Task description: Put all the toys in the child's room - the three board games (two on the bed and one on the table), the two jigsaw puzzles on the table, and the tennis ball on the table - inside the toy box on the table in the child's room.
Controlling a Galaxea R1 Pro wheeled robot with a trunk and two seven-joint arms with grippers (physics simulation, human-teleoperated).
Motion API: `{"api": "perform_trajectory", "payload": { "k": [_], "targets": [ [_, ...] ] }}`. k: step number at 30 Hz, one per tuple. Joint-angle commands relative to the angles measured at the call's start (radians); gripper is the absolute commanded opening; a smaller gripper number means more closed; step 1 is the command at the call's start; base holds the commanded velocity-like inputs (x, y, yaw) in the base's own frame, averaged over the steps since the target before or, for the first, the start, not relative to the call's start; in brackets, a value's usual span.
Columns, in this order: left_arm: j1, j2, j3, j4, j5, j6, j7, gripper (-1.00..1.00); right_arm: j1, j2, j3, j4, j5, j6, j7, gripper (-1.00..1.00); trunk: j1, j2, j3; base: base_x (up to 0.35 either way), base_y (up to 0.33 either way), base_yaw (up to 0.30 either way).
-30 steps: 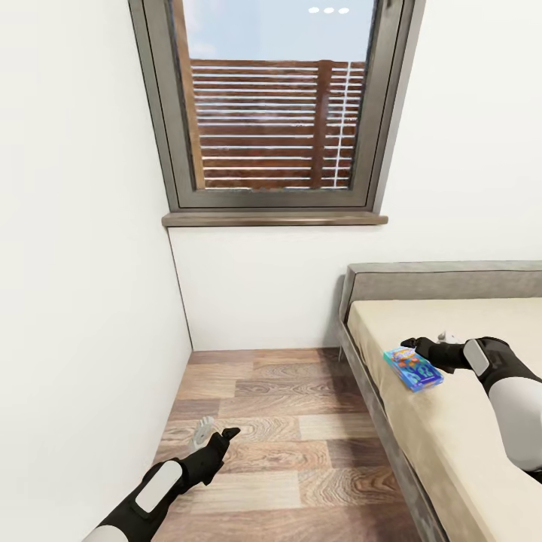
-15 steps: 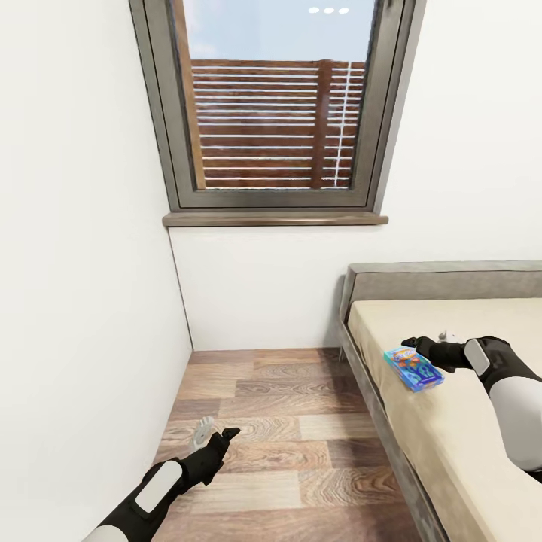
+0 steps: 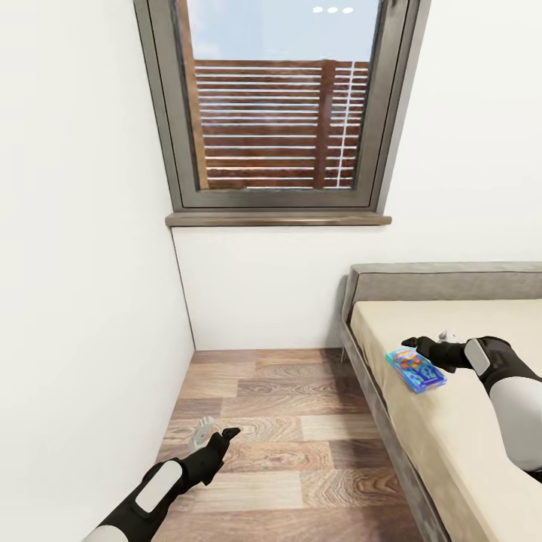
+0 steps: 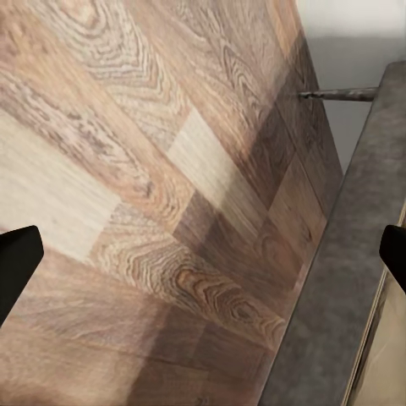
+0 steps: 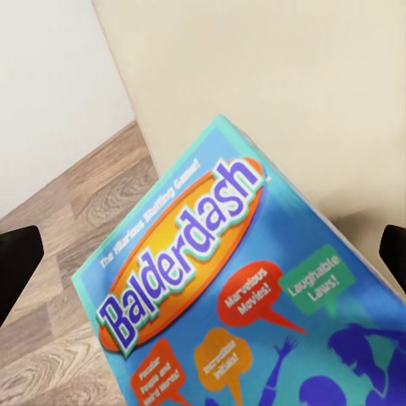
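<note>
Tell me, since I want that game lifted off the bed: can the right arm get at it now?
Probably yes: the right gripper is already at the blue board game on the bed, with nothing between them.

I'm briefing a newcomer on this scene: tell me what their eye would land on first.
The bright blue board game, lettered "Balderdash", lies near the edge of the beige bed, with the right gripper at its far side. Above, a large grey-framed window shows brown slats outside. The left gripper hangs open over the wooden floor.
</note>
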Motion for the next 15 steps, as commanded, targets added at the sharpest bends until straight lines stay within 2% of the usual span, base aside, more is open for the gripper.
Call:
{"api": "perform_trajectory", "payload": {
  "k": [1, 15],
  "targets": [
    [-0.001, 0.0, -0.002, 0.001, 0.004, 0.001, -0.002, 1.0, -0.001, 0.0, -0.005, -0.001, 0.001, 0.005, 0.003, 1.0, 0.0, 0.0, -0.001, 0.0, 0.0, 0.011],
    [-0.001, 0.0, -0.001, 0.001, 0.004, 0.001, -0.002, 1.0, -0.001, 0.0, -0.006, -0.001, 0.002, 0.005, 0.003, 1.0, 0.0, 0.0, -0.001, 0.0, 0.0, 0.005]
  ]
}}
